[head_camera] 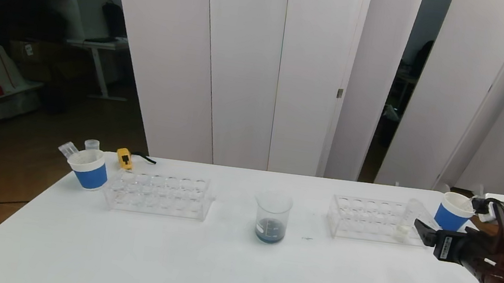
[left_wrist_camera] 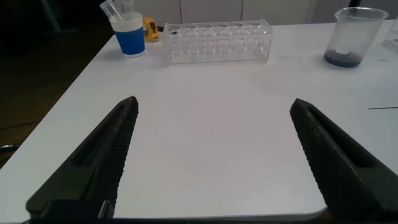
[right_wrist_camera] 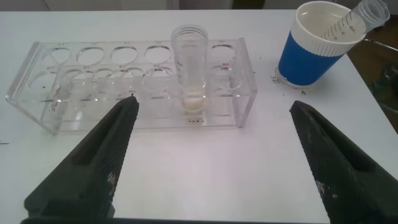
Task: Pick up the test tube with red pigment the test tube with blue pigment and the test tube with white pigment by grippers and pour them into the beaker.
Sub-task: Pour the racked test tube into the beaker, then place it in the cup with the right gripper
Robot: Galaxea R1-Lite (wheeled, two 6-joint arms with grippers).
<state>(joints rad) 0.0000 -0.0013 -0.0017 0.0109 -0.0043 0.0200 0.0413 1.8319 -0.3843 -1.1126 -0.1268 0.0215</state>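
Hovering at the table's (head_camera: 120, 251) right edge, the right gripper (right_wrist_camera: 211, 155) has its ribbed black fingers (right_wrist_camera: 99, 155) spread wide apart with nothing between them, facing the right rack (head_camera: 368, 220). The test tube with white pigment (right_wrist_camera: 189, 74) stands upright in a front-row hole near that rack's right end, cream liquid at its round bottom. A right blue paper cup (head_camera: 452, 211) with a white rim sits just beside the rack near the table's far right corner, an empty tube leaning in it. Plenty of bare white tabletop lies in front of both racks.

The beaker (head_camera: 272, 216), clear and straight-sided with a flared rim, stands mid-table between the racks, dark blue-grey liquid at its bottom. The left rack (head_camera: 160, 192) is clear plastic with its holes empty. A left blue cup (head_camera: 88, 168) with a tube and a small yellow object (head_camera: 124, 158) sit near the far left corner. The left gripper (left_wrist_camera: 211, 162), jaws wide apart and empty, hangs over the near left table edge.
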